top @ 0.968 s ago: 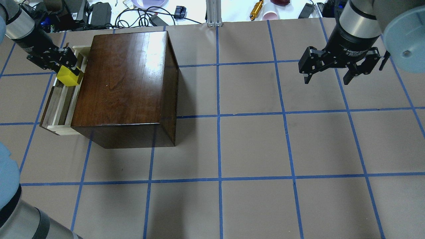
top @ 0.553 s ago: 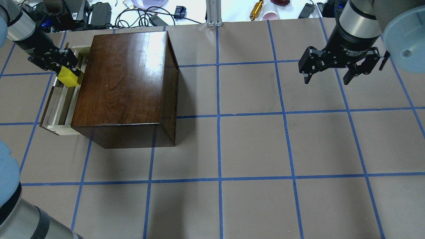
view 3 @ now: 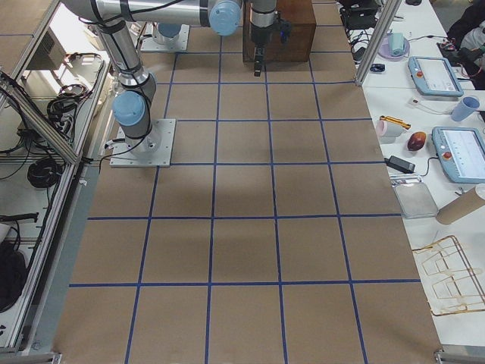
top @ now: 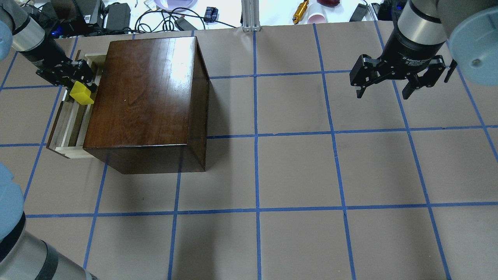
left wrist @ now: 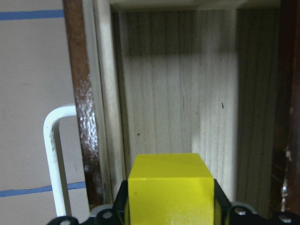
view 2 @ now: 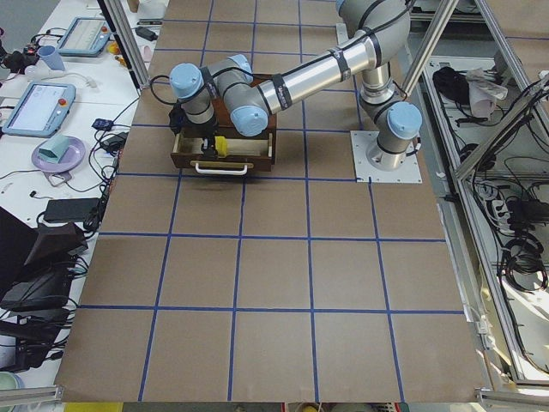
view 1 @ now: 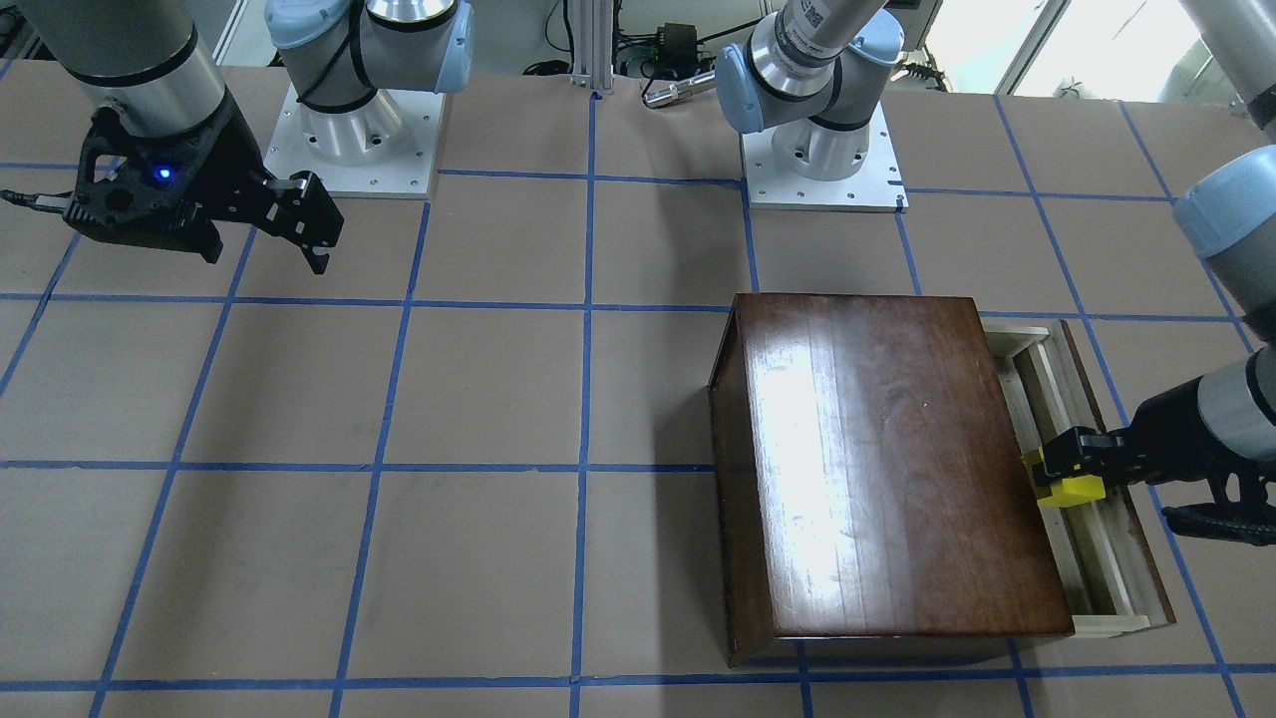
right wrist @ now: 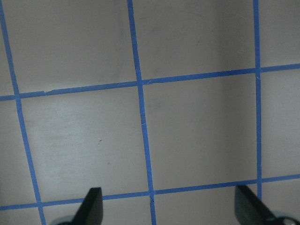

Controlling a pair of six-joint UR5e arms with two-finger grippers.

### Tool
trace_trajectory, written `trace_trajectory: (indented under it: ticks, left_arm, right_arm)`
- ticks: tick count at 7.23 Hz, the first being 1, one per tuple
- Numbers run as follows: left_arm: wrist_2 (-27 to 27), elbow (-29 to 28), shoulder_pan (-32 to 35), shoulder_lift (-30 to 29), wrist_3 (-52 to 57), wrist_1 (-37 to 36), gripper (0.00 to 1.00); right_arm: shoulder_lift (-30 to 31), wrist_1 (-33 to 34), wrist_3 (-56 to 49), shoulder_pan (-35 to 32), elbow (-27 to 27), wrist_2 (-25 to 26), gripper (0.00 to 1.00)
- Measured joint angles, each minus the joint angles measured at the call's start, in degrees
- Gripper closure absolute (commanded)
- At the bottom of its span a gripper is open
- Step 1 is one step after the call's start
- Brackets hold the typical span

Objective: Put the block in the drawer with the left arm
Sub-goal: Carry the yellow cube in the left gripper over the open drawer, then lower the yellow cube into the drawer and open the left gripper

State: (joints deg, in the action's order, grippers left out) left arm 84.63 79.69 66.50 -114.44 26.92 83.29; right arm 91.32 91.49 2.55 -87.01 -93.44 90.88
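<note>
- I see left gripper (top: 80, 86) pinching block (top: 82, 94), above drawer (top: 71, 125), higher than its walls.
- Drop should go straight down; right gripper (top: 383, 94) spread, far from drawer.

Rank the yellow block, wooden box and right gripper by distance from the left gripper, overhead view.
1. The block, clamped in the left gripper, over the drawer.
2. The wooden box, just beside it.
3. The right gripper, far across at the view's right.
</note>
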Motion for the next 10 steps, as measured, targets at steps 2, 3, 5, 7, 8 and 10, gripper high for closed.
trace_trajectory:
  ticks: [2, 3, 5, 7, 8, 10]
  left_arm:
    - [0.2, -0.02, -0.1, 0.14, -0.1, -0.07, 0.0]
    - [0.34, -0.28, -0.12, 0.2, -0.16, -0.11, 0.0]
    - [0.62, -0.67, -0.14, 0.95, -0.3, -0.08, 0.0]
    - [0.91, -1.51, -0.09, 2.45, -1.42, 0.64, 0.0]
    - [1.04, -1.98, 0.17, 3.32, -3.36, 1.33, 0.0]
    - [2.28, -2.33, 1.38, 5.23, -6.71, 1.92, 0.0]
  right_arm:
    - [0.0, 0.0, 0.0, 0.02, 0.01, 0.0, 0.0]
    - [0.0, 0.0, 0.0, 0.03, 0.01, 0.0, 0.0]
    - [0.0, 0.0, 0.0, 0.02, 0.01, 0.0, 0.0]
    - [0.0, 0.0, 0.0, 0.03, 0.0, 0.0, 0.0]
    - [0.0, 0.0, 0.0, 0.04, -0.01, 0.0, 0.0]
    - [0.0, 0.0, 0.0, 0.03, 0.0, 0.0, 0.0]
